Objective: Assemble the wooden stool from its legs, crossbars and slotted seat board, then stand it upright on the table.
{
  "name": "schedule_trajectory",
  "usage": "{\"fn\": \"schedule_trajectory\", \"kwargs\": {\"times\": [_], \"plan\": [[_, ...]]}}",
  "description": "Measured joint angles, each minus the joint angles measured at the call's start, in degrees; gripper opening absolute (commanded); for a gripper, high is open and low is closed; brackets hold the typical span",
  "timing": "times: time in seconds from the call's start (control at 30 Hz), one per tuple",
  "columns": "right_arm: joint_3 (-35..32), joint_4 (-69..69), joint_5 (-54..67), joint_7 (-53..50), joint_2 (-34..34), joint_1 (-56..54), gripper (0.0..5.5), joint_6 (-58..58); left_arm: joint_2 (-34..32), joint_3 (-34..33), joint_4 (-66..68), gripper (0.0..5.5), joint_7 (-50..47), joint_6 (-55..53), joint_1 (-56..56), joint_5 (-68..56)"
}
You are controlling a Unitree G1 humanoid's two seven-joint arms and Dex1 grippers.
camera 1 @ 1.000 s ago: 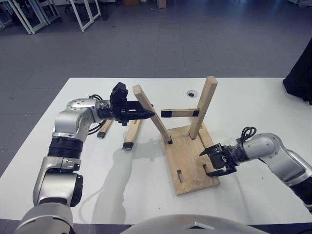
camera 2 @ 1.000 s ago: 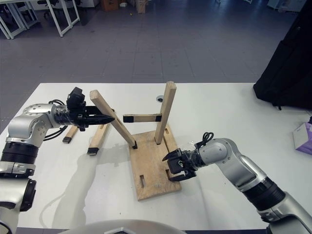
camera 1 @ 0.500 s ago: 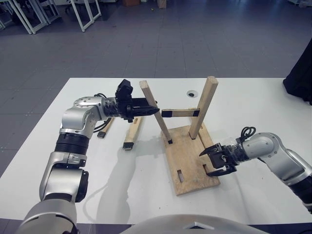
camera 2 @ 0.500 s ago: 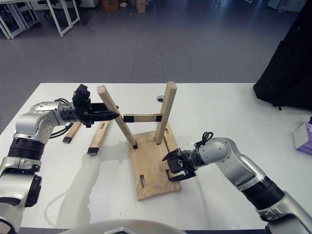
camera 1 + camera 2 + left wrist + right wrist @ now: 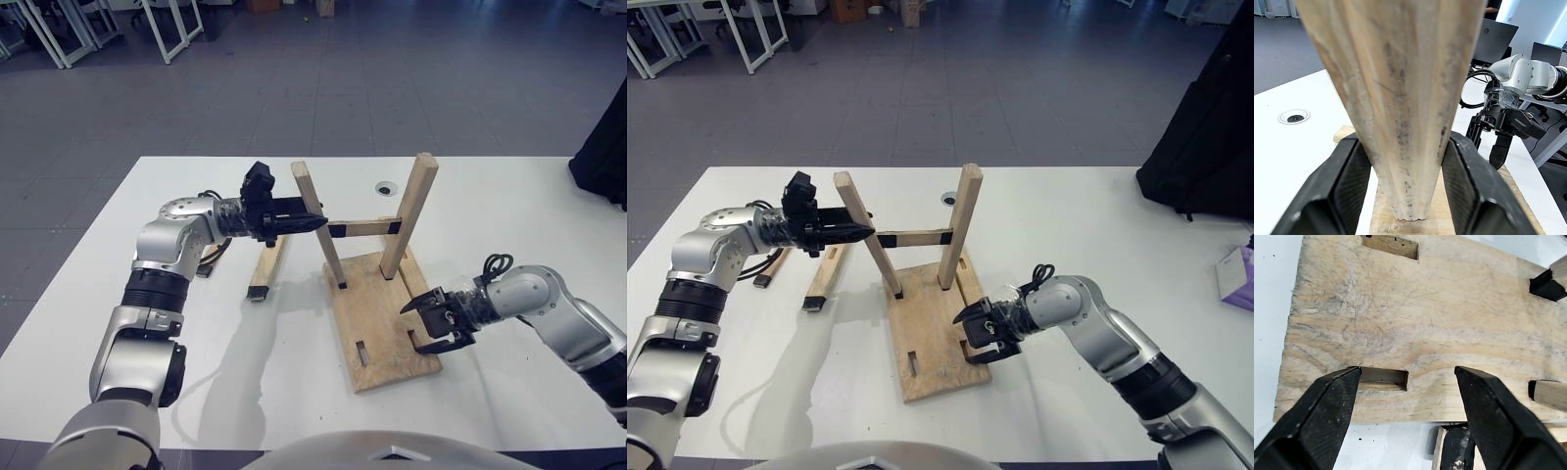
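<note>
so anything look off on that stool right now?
Yes: the leg in the left gripper leans toward the robot's left, while the other leg across the crossbar stands straighter. The seat board's near slots are empty; the right gripper is open over one.

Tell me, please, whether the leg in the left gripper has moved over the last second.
Yes: the held leg has tipped more upright, its top swinging toward the standing leg on the seat board.

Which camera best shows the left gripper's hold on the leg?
Left wrist view: both fingers clamp the leg, close up. Eye views show the left gripper side-on, high on the leg; right wrist view faces the seat board.
</note>
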State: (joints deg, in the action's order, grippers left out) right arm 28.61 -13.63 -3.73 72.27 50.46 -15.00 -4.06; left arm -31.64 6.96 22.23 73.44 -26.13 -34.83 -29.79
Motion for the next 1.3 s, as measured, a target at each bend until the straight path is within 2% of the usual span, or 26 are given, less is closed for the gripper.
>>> {"fn": "schedule_trajectory", "kwargs": {"times": [0.1,0.27,0.33,0.5,0.63,0.77,0.93,1.17,1.3], "plan": [[-0.76,-0.77,0.24,-0.27,-0.05,0.73,3.52,-0.84,-0.35,0.0,-2.22,2.03,-0.31,0.15,1.32,-0.08],[-4.52,-2.48,6.82,-0.49,-1.31,2.46,3.52,-10.18,-0.39,0.03,-3.36,2.03,-0.48,0.15,2.19,-0.14],[-6.97,-7.0,14.36,-0.87,-5.75,1.59,3.52,-13.24,0.18,0.84,-3.54,2.03,-1.36,0.22,2.82,-0.37],[-13.29,-9.17,21.01,-4.68,-8.97,-1.7,3.52,-16.84,0.16,0.92,-3.57,2.03,-1.56,0.22,2.82,-0.38],[-17.33,-10.04,24.08,-13.84,-16.74,-6.43,3.52,-17.29,0.08,0.96,-3.79,2.03,-1.64,0.22,2.85,-0.37],[-17.8,-8.68,15.6,-28.5,-25.35,-12.16,3.52,-11.18,-0.07,1.0,-4.5,2.03,-1.92,0.22,3.13,-0.38],[-11.4,-2.32,-4.78,-42.49,-27.6,-14.18,3.52,-3.78,-0.23,1.0,-4.62,2.03,-1.93,0.23,3.22,-0.42],[0.81,9.69,-21.63,-43.66,-26.66,-16.3,3.52,0.97,-0.25,1.07,-5.09,2.03,-2.6,0.26,3.51,-0.51],[1.85,9.53,-22.53,-38.88,-25.27,-18.26,3.52,0.93,-0.21,1.56,-5.52,2.03,-2.59,1.4,3.82,-0.66]]}}
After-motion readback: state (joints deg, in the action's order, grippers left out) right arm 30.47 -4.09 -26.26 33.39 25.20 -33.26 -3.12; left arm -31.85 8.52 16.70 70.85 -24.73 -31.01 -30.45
